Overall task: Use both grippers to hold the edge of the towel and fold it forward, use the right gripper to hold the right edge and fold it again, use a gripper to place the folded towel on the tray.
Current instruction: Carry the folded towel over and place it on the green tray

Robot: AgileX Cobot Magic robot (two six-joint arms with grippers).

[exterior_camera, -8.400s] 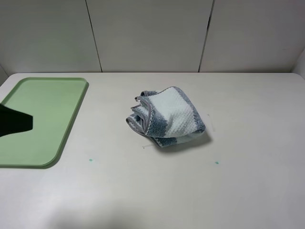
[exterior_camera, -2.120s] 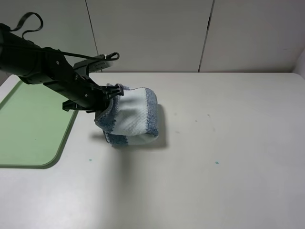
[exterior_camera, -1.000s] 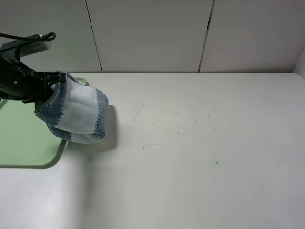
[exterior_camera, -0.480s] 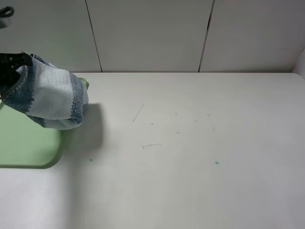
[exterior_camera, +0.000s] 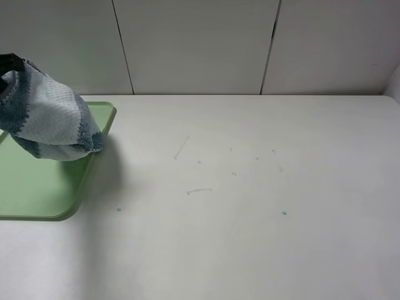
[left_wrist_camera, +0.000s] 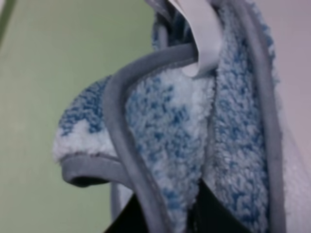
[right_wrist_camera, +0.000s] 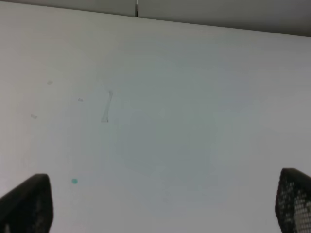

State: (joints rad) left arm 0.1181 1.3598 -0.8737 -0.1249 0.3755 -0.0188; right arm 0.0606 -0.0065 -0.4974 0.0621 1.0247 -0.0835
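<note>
I am carrying the folded towel, left gripper pinching its hem, aiming to lower it squarely inside the tray, right gripper spread and idle.

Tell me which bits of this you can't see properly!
- Left hand: high view, cut off by the picture's edge and covered by the towel.
- Towel's hidden side: left wrist view, too close and blurry.
- Tray: part hidden behind the hanging towel, part cut off at the edge.
- Right hand: only its two dark tips show, at the picture's corners.
</note>
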